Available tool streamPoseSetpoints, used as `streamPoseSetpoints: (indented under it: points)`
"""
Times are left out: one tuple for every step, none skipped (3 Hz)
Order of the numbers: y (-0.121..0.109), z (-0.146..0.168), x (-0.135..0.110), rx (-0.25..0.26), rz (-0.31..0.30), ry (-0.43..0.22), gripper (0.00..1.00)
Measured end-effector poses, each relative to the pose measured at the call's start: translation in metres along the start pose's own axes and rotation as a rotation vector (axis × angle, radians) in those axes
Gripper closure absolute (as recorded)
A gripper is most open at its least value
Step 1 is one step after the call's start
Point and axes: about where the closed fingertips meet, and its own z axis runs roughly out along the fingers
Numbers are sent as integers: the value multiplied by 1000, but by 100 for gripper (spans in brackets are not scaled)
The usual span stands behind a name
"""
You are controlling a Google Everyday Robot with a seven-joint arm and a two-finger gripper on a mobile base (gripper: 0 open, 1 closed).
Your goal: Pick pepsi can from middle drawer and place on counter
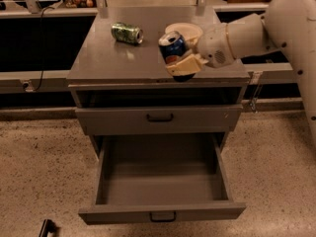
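pepsi can (171, 45) is in the end effector (178, 62), upright with a slight tilt, silver top showing, logo facing the camera. end effector clamped on the can: one cream finger (185, 66) wraps the lower front of it, the other is hidden behind the can. Can sits over the front-right part of the bench (106, 60); its base hangs above the surface. White arm (247, 33) runs off to picture-right from the end effector. Just behind the end effector: a pale shallow bowl (187, 29) on the bench, partly hidden by the can. Picture-left of the end effector and further back, well apart from it: green can (127, 33) lying on its side. Below the end effector, under the bench edge: a dark open slot, then a shut drawer front (118, 120) with a black handle. Lower again and toward the camera: middle drawer (163, 181) pulled fully out, black pull handle (163, 216) on its front. Speckled floor (39, 157) around the cabinet.
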Motion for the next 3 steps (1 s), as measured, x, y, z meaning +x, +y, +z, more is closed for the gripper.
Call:
streamPoseSetpoints:
  points:
    - [38, -38, -11, -92, -50, 173, 100]
    - [72, -62, -17, -142, -92, 253, 100]
    - [114, -75, -28, -195, -50, 304, 100]
